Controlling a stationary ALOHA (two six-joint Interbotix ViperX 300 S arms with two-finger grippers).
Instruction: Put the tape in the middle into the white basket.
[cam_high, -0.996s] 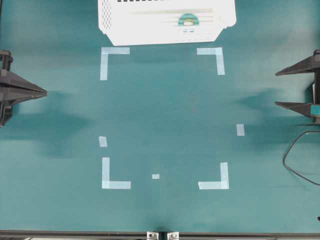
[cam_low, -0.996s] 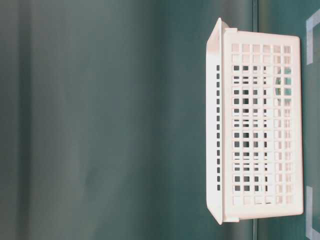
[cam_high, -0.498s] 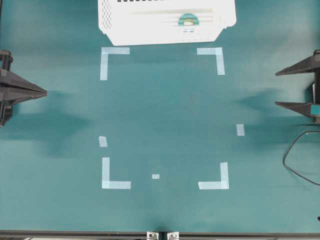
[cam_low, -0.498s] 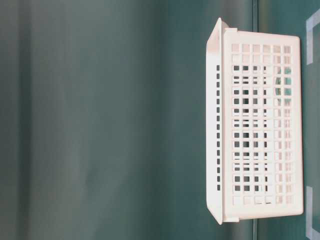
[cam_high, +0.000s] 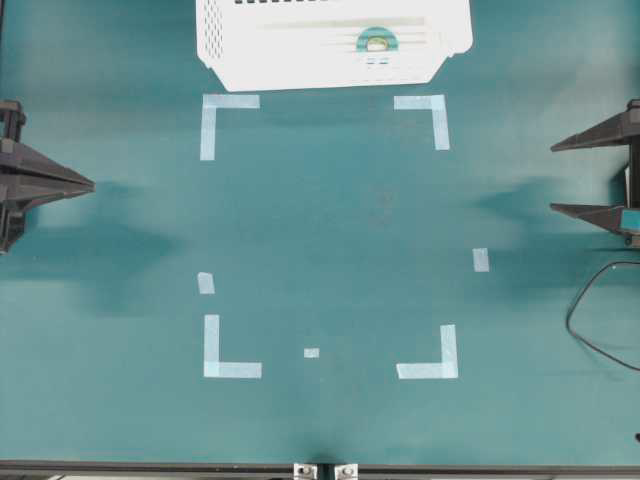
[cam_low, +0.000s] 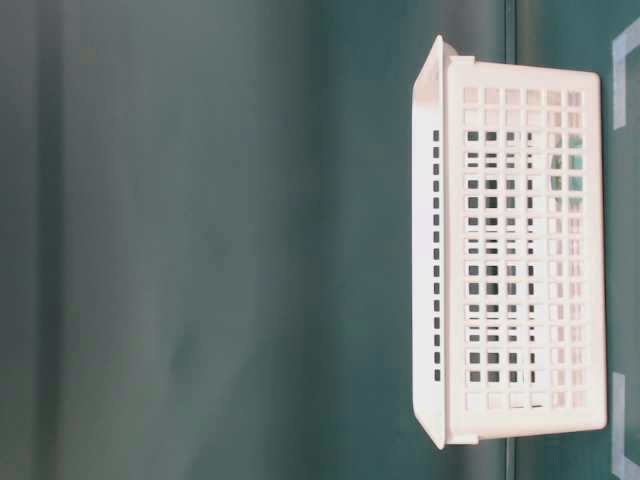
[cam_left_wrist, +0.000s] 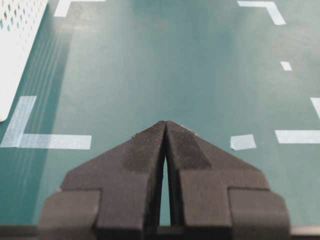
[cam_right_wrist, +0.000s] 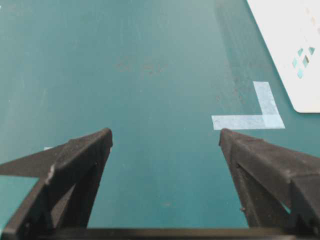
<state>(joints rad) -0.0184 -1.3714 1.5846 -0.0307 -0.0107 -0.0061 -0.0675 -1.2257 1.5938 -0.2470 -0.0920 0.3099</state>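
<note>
The basket (cam_high: 335, 42) sits at the top edge of the table (cam_high: 330, 230) in the overhead view, partly cut off by the frame, just above the upper pair of corner marks (cam_high: 425, 112). The tape (cam_high: 376, 41) lies inside it, flat on the ribbed bottom toward the right half, its tan core showing through the teal ring; nothing else can be made out in the basket. The left gripper (cam_high: 88, 184) is parked at the left edge, level with the middle of the marked square, its two fingers pressed together into one point with only a hairline slit between them, and holding nothing. The right gripper (cam_high: 553, 178) is parked at the right edge, its fingers spread wide apart, with bare table between them and nothing held. Both point inward across the table, well apart from the basket and the tape. The table-level view, turned on its side, shows the basket's (cam_low: 520, 265) lattice wall and rim, but the tape cannot be clearly picked out through the holes. The left wrist view shows the closed left gripper (cam_left_wrist: 165, 123) above the table with the basket's (cam_left_wrist: 17, 45) edge at far left; the right wrist view shows the open right gripper (cam_right_wrist: 165, 137) with a basket (cam_right_wrist: 290, 45) corner at upper right
</note>
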